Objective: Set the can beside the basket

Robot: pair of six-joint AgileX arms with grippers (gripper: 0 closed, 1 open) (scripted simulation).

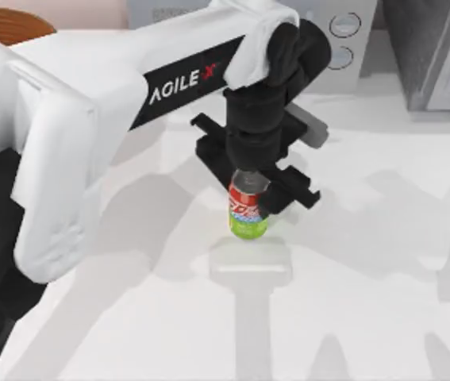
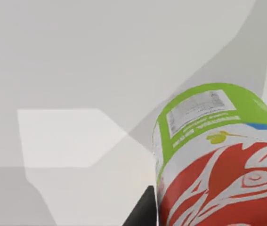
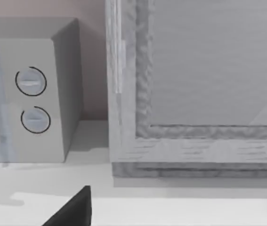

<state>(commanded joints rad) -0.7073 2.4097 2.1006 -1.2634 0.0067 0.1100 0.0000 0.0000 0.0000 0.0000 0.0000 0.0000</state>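
Can (image 1: 248, 208) upright near table (image 1: 351, 302) centre, red band above green base; in the left wrist view the can (image 2: 218, 160) looms close over bare tabletop. Left gripper (image 1: 250, 186) over it from above, fingers closed against the can's upper part. Farther back: microwave (image 3: 29, 94) with two round knobs, grey framed cabinet (image 3: 194, 89) beside it.

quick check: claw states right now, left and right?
Left claw: closed on the can, near the middle of the table.
Right claw: a dark tip shows in its wrist view; state cannot be told.
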